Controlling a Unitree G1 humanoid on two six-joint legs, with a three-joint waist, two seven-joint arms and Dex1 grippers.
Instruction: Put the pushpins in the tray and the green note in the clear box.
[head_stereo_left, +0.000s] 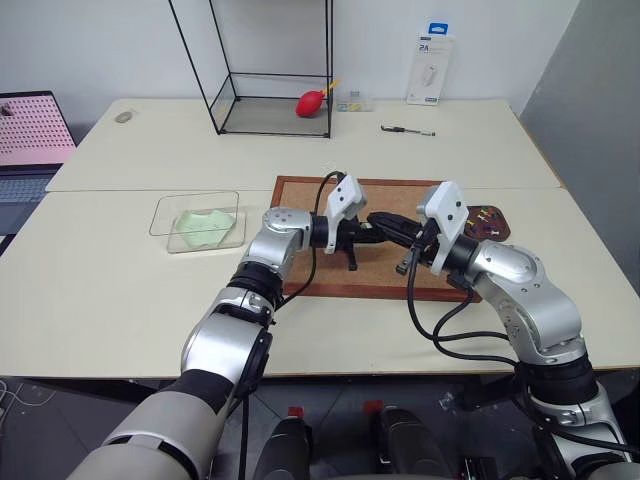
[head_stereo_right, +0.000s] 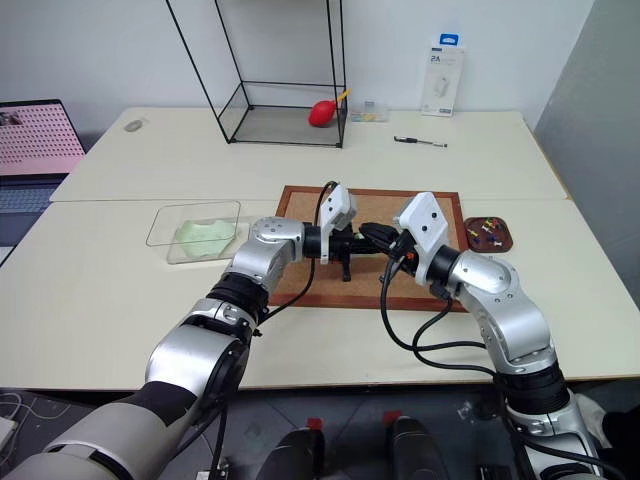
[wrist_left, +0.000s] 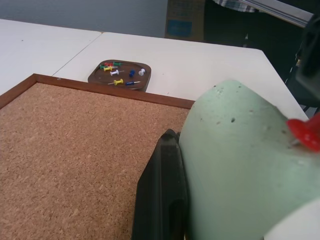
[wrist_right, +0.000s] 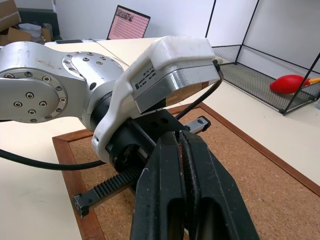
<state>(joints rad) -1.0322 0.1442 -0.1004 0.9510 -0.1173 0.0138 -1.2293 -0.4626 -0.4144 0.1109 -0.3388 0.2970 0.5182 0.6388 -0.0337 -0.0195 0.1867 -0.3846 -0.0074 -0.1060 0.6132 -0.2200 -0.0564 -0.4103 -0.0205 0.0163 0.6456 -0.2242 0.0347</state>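
Above the middle of the corkboard (head_stereo_left: 300, 205), both my jaws meet tip to tip.

My left jaws are pinching the green note (wrist_left: 235, 165), which curves up off the cork with a red pushpin (wrist_left: 304, 134) at its far edge. My right jaws are pressed together, and I cannot tell whether they grip that pin. From where the jaws meet, the tray (head_stereo_left: 505, 232) sits at 3 o'clock, touching the board's frame, with loose pushpins (wrist_left: 117, 73) inside. The clear box (head_stereo_left: 160, 215) lies at 9 o'clock, apart from the board, holding a wavy pale green sheet (head_stereo_left: 205, 228). At 11 o'clock stands a black-framed case (head_stereo_left: 270, 115), well apart. The counter (head_stereo_left: 100, 300) is bare from 6 to 8 o'clock down to its near edge, and the seam between the two counter tops runs under the board, just inside its far edge.
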